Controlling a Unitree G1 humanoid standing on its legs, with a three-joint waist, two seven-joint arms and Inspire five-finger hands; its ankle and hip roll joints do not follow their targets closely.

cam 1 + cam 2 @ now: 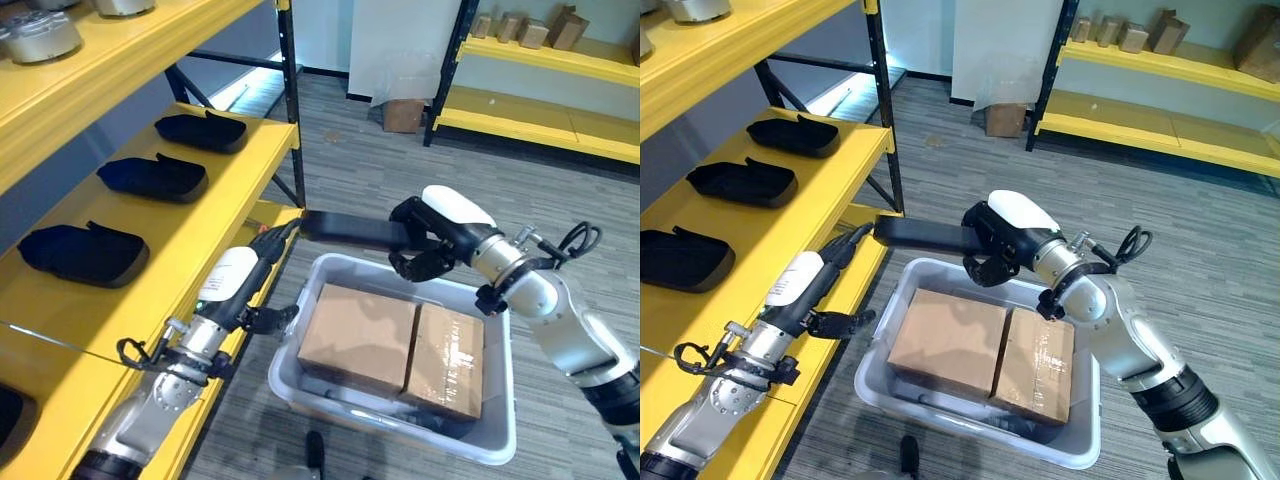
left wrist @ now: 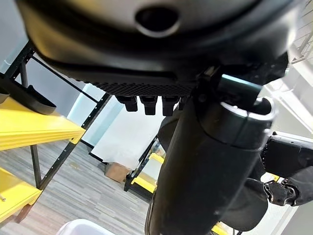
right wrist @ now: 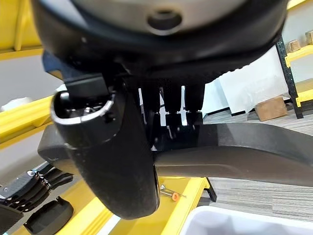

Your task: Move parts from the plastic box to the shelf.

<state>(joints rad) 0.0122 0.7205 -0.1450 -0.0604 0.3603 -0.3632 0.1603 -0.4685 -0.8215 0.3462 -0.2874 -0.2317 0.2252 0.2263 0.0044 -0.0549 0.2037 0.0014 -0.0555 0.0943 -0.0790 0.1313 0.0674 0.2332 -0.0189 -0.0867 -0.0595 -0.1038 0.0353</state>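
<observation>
My right hand is shut on a long black part and holds it level above the far left corner of the grey plastic box. In the right wrist view the part is pinched between thumb and fingers. Its free end points at the yellow shelf. My left hand lies open along the shelf's front edge, its straight fingers reaching up close to that end; I cannot tell if they touch. Four similar black parts rest in a row on the shelf board.
Two cardboard boxes lie side by side inside the plastic box. Round metal parts sit on the upper shelf. A second yellow rack stands at the back right, with a small carton on the floor beside it.
</observation>
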